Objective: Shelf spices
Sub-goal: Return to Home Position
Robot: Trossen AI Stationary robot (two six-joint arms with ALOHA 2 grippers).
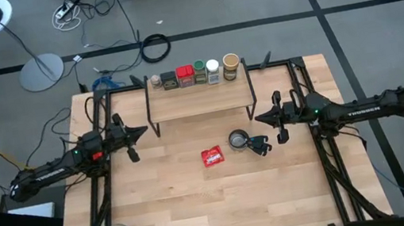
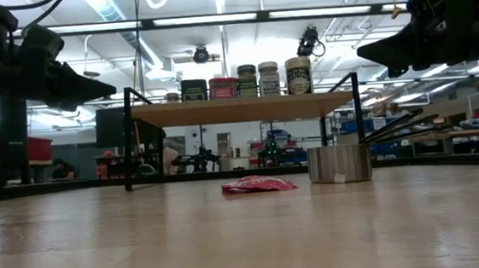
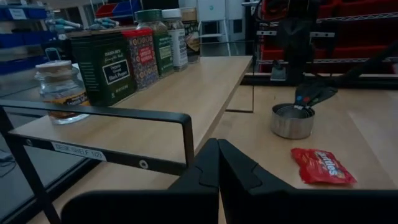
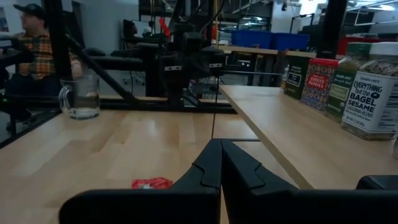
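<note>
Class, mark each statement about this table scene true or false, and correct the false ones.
1. The spice containers stand in a row on the shelf. True.
2. The red packet lies on the shelf. False: it lies on the table, beside the metal cup.
3. The left tool holds a jar. False: it is shut and empty, and so is the right tool.
4. The metal cup stands on the table, not on the shelf. True.
</note>
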